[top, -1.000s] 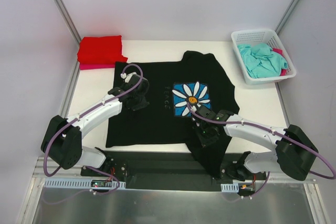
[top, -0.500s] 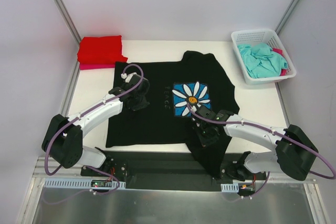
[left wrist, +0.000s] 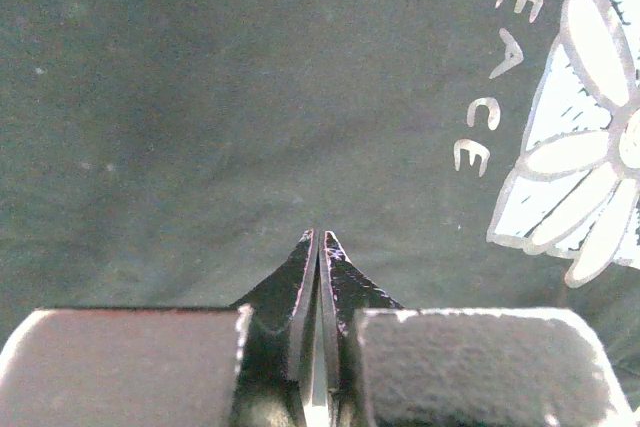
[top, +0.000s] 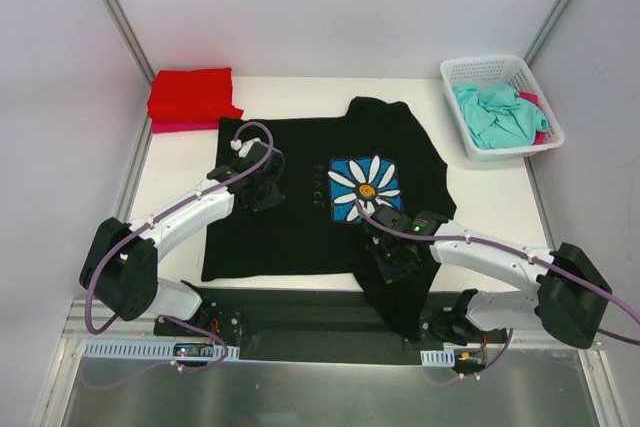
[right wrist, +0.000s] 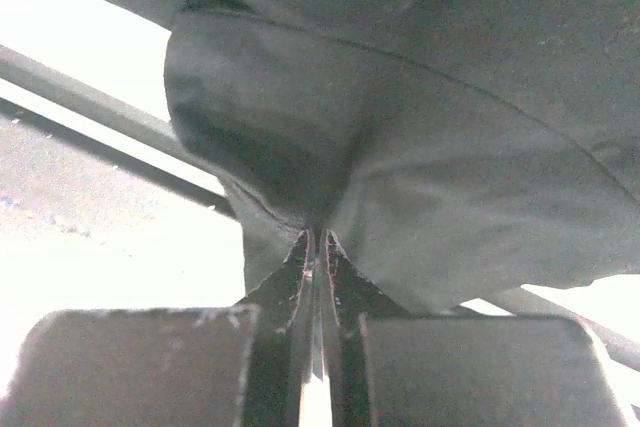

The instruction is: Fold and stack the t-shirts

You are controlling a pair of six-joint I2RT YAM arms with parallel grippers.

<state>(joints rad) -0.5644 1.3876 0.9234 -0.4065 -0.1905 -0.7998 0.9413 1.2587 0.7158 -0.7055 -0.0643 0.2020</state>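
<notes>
Black hem, near edge: the near right part of the black t-shirt (top: 300,217) hangs over the near edge of the table (top: 180,177). The rest is spread open across the middle, print up.
Near edge, right of centre: the right gripper (top: 385,257) is clenched on a bunched fold of that shirt.
Middle, left: the left gripper (top: 265,187) has its fingers pressed together, several centimetres above the cloth beside the daisy print (top: 365,185). No cloth shows between them.
Far left corner: the red t-shirt (top: 190,95) lies folded on a pink t-shirt (top: 185,127).
Far right corner: the mesh basket (top: 480,62) holds a crumpled teal t-shirt (top: 495,112) over pink-red cloth (top: 543,135).
Progress: probably two stacked, the black one barely begun, and the basket's contents left to do.
</notes>
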